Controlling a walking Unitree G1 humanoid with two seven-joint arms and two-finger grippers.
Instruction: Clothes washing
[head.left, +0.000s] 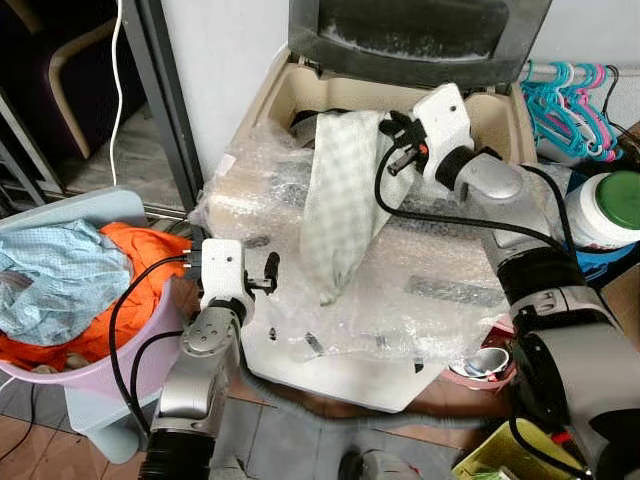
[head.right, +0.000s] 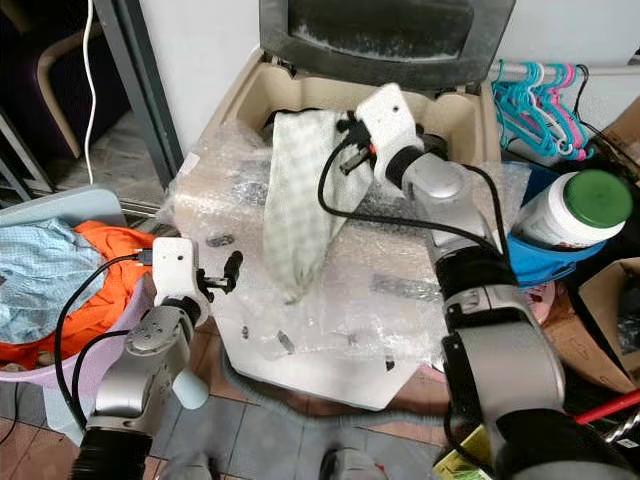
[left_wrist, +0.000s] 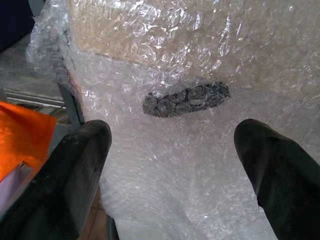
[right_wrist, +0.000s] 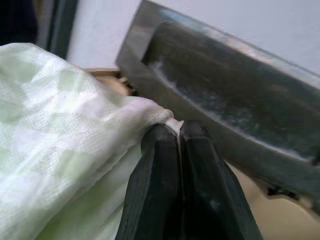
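Observation:
A pale green checked cloth (head.left: 343, 200) hangs from my right gripper (head.left: 392, 128), which is shut on its top corner (right_wrist: 170, 121) above the open washing machine (head.left: 300, 85). The cloth drapes down over the bubble wrap (head.left: 420, 270) that covers the machine's front. The machine's dark lid (head.left: 420, 30) stands raised behind. My left gripper (head.left: 265, 275) is open, low at the machine's left front, facing the bubble wrap (left_wrist: 185, 150) with nothing between its fingers. A lilac basket (head.left: 150, 350) at my left holds orange (head.left: 140, 270) and light blue (head.left: 50, 275) clothes.
Teal and pink hangers (head.left: 565, 100) lie at the right behind a white jar with a green lid (head.left: 610, 210). A pink bowl (head.left: 480, 368) sits low on the right beside a cardboard box (head.right: 610, 320). A doorway frame (head.left: 165, 100) stands at the left.

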